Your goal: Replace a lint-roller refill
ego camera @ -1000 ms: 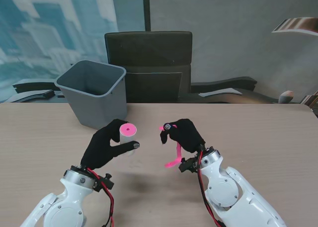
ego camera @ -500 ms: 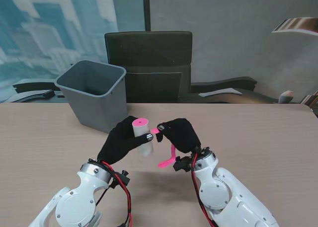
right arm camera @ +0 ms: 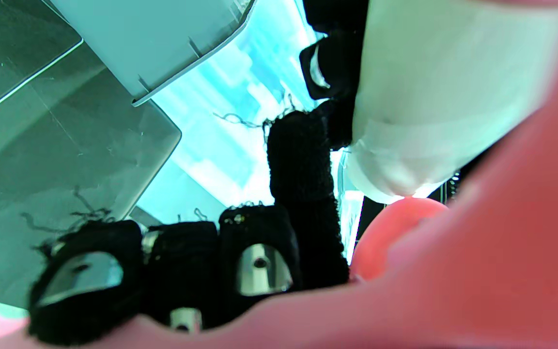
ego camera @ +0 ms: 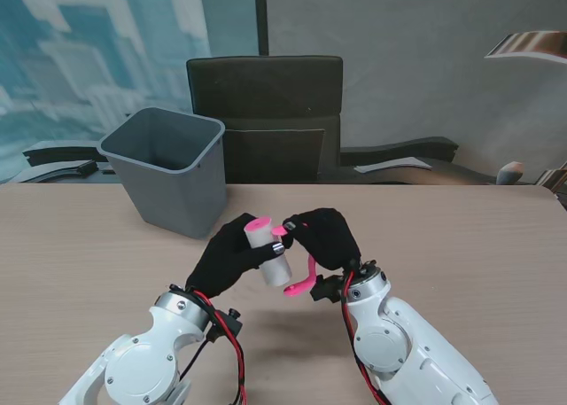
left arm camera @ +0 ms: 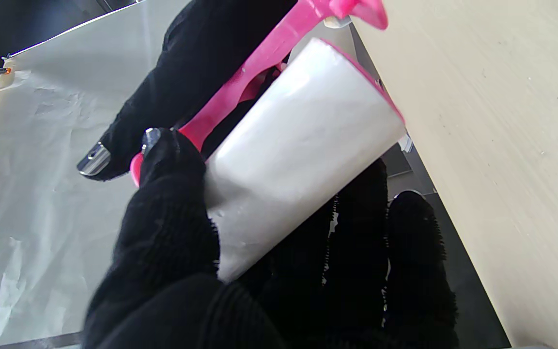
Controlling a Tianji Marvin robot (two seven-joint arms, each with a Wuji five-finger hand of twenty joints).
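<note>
Both my robot hands are clamped: the left robot hand [ego camera: 232, 259] grips the white refill [ego camera: 267, 253], the right robot hand [ego camera: 326, 238] the pink handle [ego camera: 304, 281], tips touching above the bench [ego camera: 461, 245]

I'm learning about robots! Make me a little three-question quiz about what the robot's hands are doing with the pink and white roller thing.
1. True or false: the white refill roll is lying on the table.
2. Which hand holds the pink handle? A) left hand B) right hand C) neither
3. Fill in: the grey bin stands on the robot's ____ side of the table.

Key
1. False. The left hand holds it up off the table, tilted, with its pink end up.
2. B. The handle hangs down from the right hand's fingers.
3. Left, farther from me than both hands.
</note>
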